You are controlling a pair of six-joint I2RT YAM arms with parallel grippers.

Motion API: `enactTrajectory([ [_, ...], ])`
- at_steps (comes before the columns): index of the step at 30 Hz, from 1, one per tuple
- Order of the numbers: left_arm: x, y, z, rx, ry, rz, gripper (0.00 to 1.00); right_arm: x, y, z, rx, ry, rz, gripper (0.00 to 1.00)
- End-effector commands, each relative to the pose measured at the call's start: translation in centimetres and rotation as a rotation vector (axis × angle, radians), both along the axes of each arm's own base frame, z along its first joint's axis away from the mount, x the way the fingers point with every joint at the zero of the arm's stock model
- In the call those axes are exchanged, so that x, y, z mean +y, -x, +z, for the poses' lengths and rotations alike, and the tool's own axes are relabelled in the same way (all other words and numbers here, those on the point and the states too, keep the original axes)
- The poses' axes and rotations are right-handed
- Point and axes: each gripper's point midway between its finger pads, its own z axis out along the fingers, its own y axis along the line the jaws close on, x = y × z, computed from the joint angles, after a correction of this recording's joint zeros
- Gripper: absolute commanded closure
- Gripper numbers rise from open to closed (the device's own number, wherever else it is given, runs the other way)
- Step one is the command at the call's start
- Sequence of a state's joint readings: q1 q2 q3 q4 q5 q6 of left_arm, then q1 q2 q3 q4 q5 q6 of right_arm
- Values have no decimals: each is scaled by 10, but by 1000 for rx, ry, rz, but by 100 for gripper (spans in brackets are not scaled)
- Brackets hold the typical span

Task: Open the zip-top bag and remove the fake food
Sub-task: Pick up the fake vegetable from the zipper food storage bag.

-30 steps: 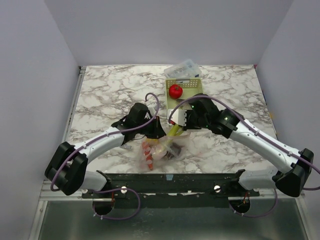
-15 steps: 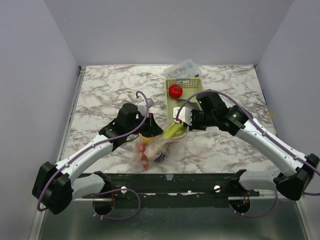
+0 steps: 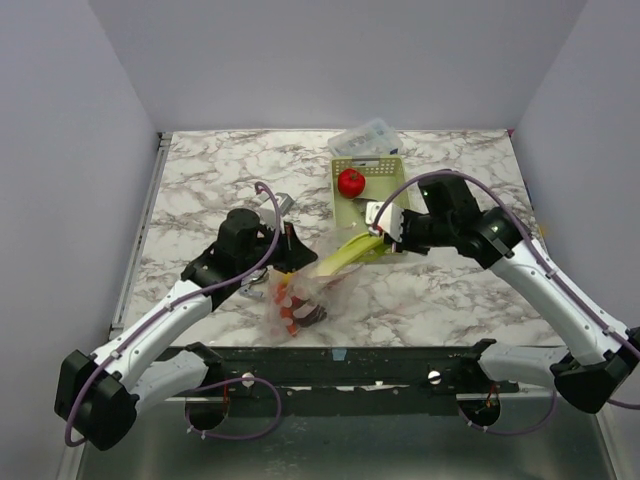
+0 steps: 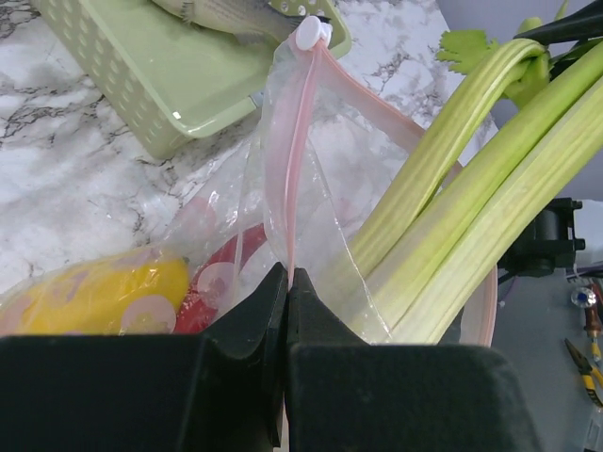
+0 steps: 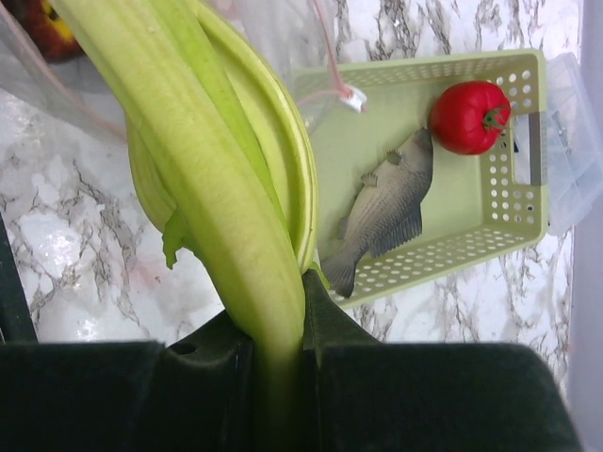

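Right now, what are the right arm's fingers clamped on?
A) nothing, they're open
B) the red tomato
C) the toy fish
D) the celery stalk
D: in the right wrist view the right fingers pinch the celery stalk, while the toy fish and red tomato lie in the green basket.

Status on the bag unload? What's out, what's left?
Done: the zip-top bag is open; the red fruit and a toy fish lie in the green basket. In hand: the left gripper pinches the bag's zip edge, and the right gripper is shut on the celery stalk, whose far end sits in the bag mouth. Left: the lemon and a red piece inside.
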State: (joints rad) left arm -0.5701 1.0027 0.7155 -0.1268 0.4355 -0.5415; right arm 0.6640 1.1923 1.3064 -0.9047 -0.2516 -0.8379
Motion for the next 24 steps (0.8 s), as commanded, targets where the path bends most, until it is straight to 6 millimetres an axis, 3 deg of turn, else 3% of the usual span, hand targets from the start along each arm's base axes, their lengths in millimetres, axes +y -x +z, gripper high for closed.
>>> enactTrajectory([
  [1, 14, -7, -5, -25, -28, 72, 100, -11, 15, 18, 3, -52, 33, 100],
  [9, 24, -6, -10, -20, -1, 129, 100, -33, 21, 20, 40, -81, 9, 100],
  [15, 30, -3, -13, -19, 5, 159, 100, -48, 28, 34, 67, -169, -16, 100],
  [24, 34, -3, -5, -39, 15, 177, 100, -68, 22, 49, 92, -308, -97, 100],
])
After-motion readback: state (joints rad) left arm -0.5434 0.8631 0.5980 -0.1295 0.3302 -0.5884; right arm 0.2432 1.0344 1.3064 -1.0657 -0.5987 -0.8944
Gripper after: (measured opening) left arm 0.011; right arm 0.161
